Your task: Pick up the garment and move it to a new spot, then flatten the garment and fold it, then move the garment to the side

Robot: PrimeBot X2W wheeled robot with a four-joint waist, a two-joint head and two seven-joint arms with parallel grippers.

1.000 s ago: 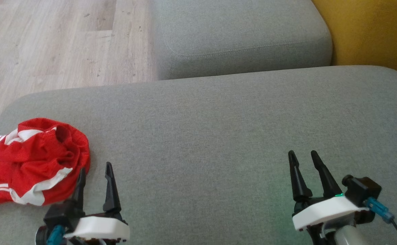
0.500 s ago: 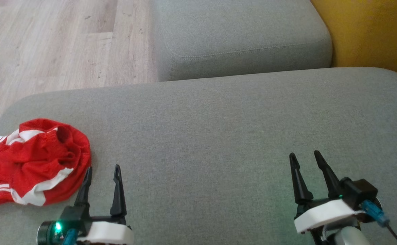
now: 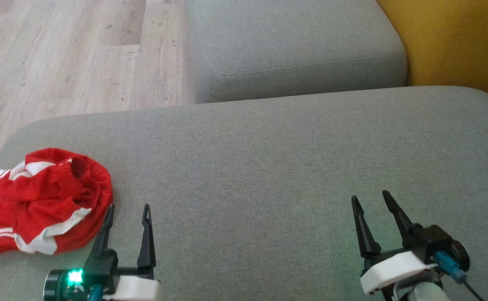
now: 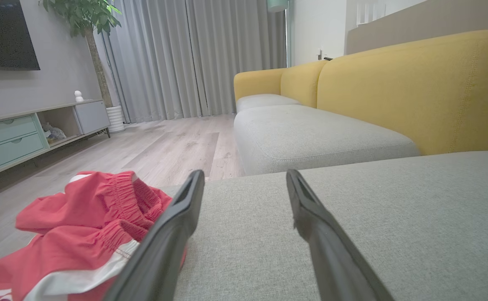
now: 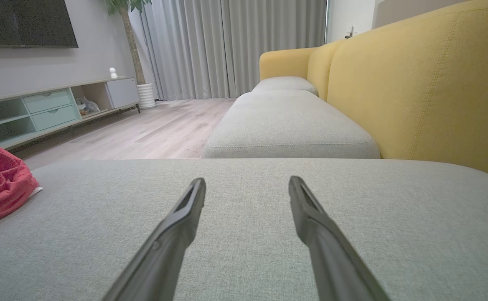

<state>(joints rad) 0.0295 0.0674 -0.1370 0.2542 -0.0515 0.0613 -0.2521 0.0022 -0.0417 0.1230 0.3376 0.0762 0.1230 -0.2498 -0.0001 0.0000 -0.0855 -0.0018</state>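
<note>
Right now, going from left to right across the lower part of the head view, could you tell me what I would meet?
Red and white shorts → left gripper → right gripper.

The garment (image 3: 39,200) lies on the near seat cushion (image 3: 269,167), at its left end. The left tool (image 3: 128,206) is just right of the garment, its left finger beside the cloth's edge. The right tool (image 3: 370,195) is well apart, over the cushion's right part. A second cushion (image 3: 294,42) lies behind, with the floor (image 3: 60,62) to its left and the backrest (image 3: 457,42) to its right.
</note>
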